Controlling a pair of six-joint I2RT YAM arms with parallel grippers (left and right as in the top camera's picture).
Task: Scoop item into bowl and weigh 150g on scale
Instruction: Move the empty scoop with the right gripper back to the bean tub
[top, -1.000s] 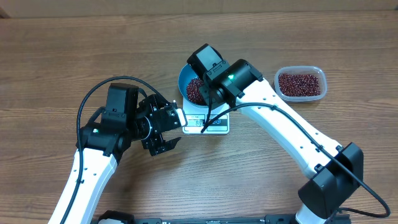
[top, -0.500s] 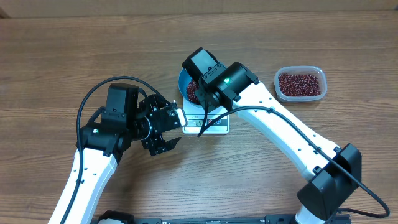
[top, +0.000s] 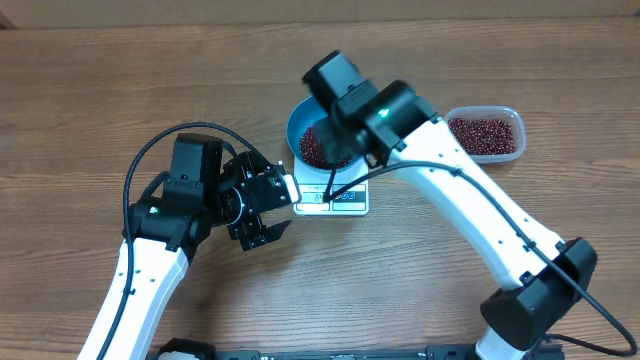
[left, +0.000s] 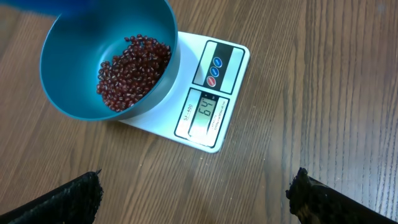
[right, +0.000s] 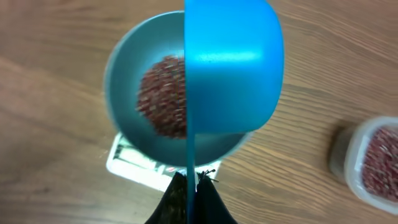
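Brown wood-grain table (top: 80, 90), perhaps laminate

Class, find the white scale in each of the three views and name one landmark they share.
Overhead: scale at centre, below the bowl.
Left wrist: scale upper middle, display visible.
Right wrist: scale lower left, mostly under bowl.
Shared landmark: the blue bowl.

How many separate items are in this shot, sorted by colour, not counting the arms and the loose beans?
Blue: 2 (bowl, scoop)
White: 1 (scale)
Clear: 1 (tub)
Total: 4
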